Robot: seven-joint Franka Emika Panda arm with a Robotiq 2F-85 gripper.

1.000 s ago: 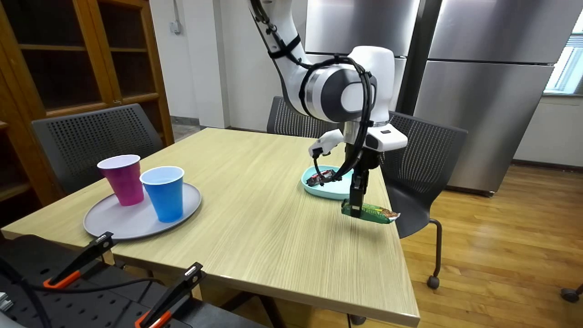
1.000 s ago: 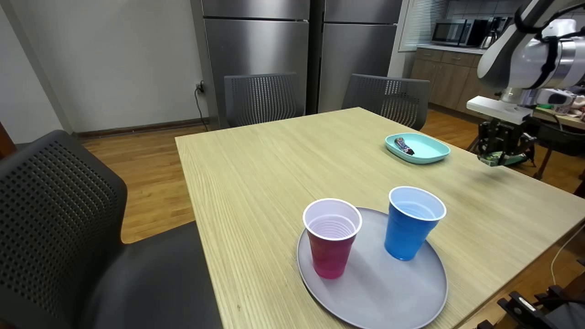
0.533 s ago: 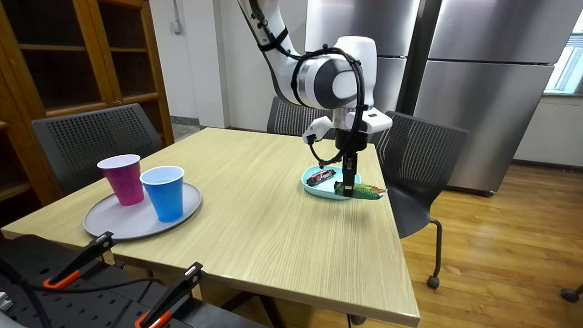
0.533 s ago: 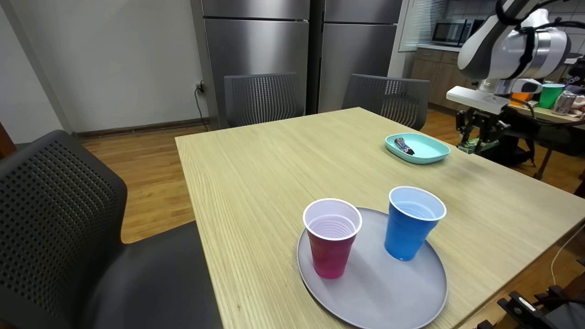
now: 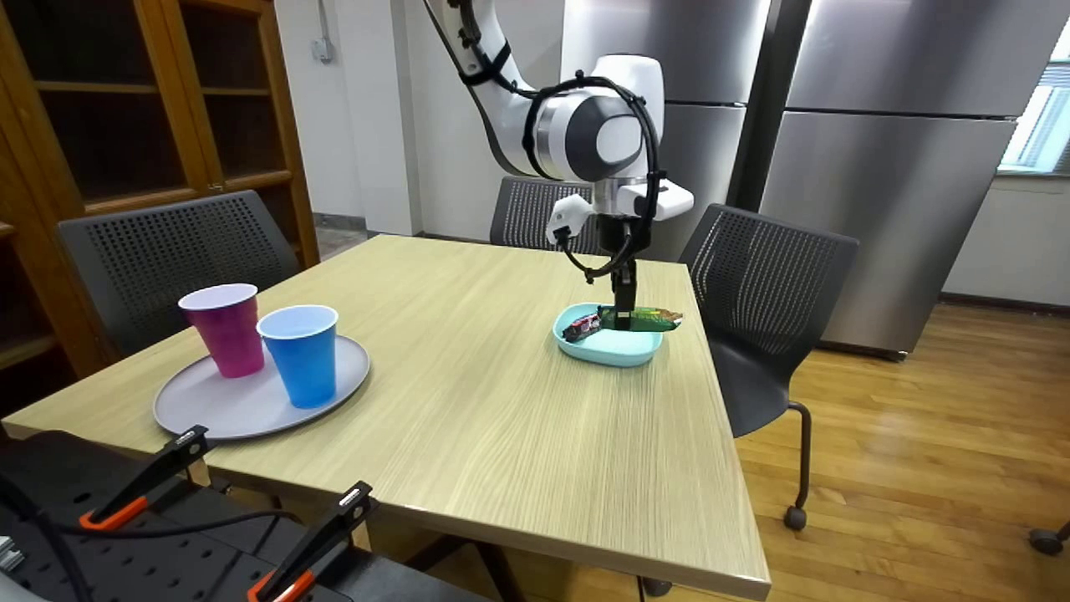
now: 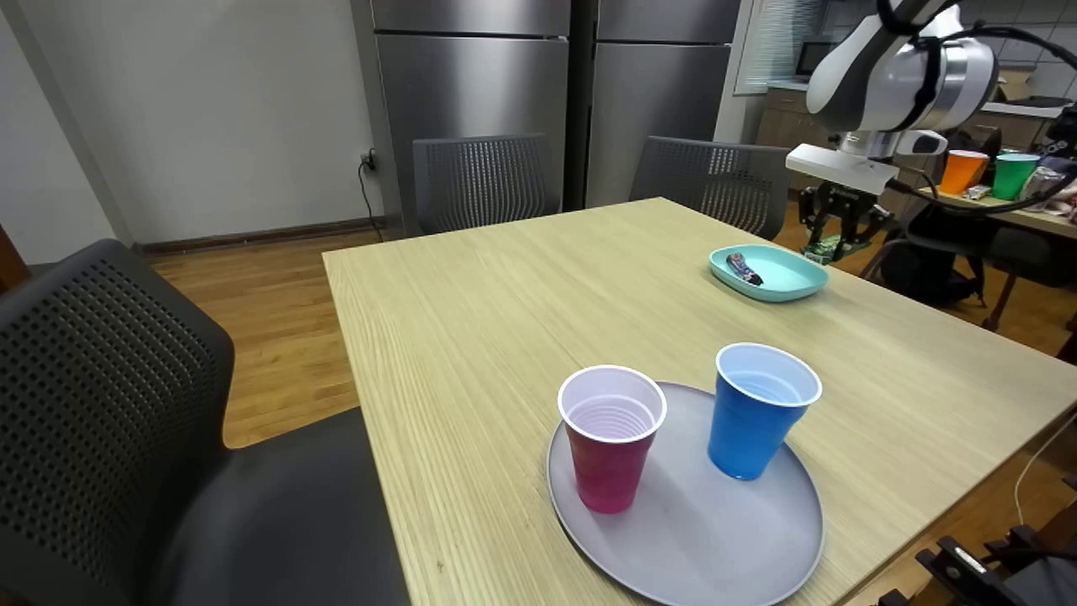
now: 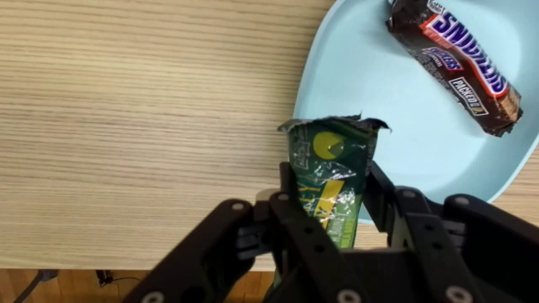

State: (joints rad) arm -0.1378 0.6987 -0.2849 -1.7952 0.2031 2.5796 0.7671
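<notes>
Green snack bar gripped: jaws of the gripper closed on its two long sides, crimped end poking out past the fingertips. Bar is up off the table; in the wrist view it overlaps the edge of a light-blue dish. Snickers bar lies slantwise inside that dish, apart from the green one. Farther off, same table: grey plate with a purple cup and a blue cup, both upright, standing apart from each other. Three dark chairs at the table, steel fridges behind, seen in both exterior views. Clamps sit near the table edge in an exterior view.
</notes>
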